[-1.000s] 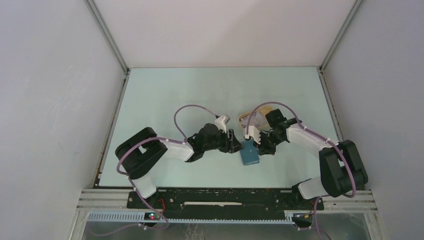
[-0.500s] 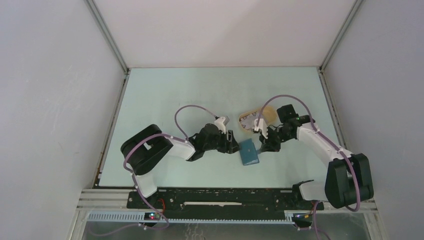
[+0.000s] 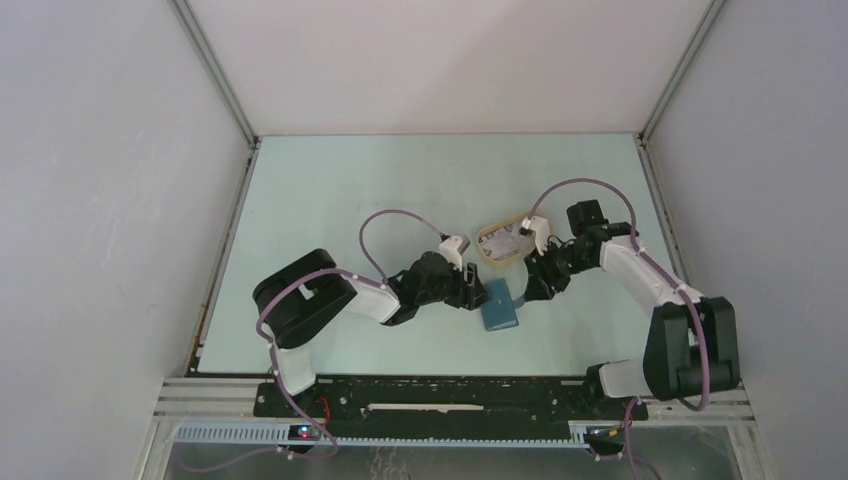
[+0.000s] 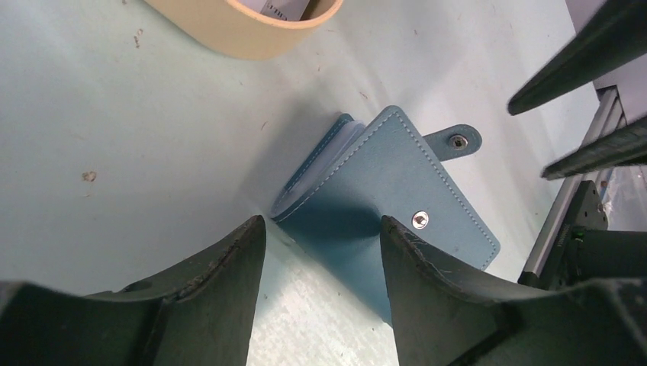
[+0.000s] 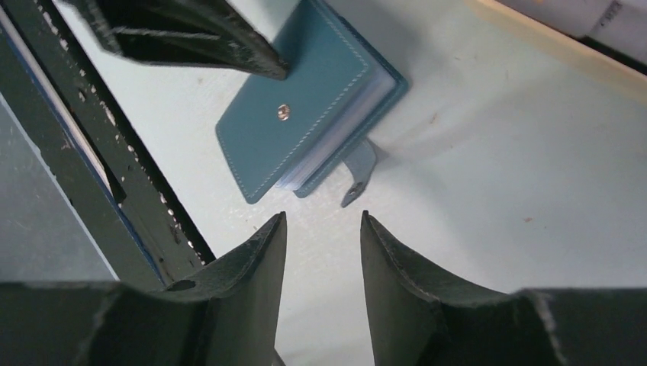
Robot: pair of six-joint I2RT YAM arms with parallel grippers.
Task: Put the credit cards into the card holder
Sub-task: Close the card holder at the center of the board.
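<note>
The teal-blue card holder (image 3: 499,305) lies folded almost shut on the table, its snap flap (image 4: 458,141) sticking out loose. My left gripper (image 4: 322,225) is open, its fingertips straddling the holder's near corner (image 4: 343,221) without pinching it. My right gripper (image 5: 322,217) is open and empty, a short way off the holder's flap side (image 5: 358,171). Whitish credit cards (image 3: 503,238) lie in the beige oval tray (image 3: 484,243) behind the holder; a card edge (image 4: 286,6) shows in the left wrist view.
The tray wall (image 4: 244,30) stands just beyond the holder. The two grippers face each other closely across the holder; the left gripper's finger (image 5: 191,30) shows in the right wrist view. The black base rail (image 5: 91,130) is near.
My right gripper has opened and drawn back to the right from the card holder. My left gripper has come down a little by the holder and opened a little wider.
</note>
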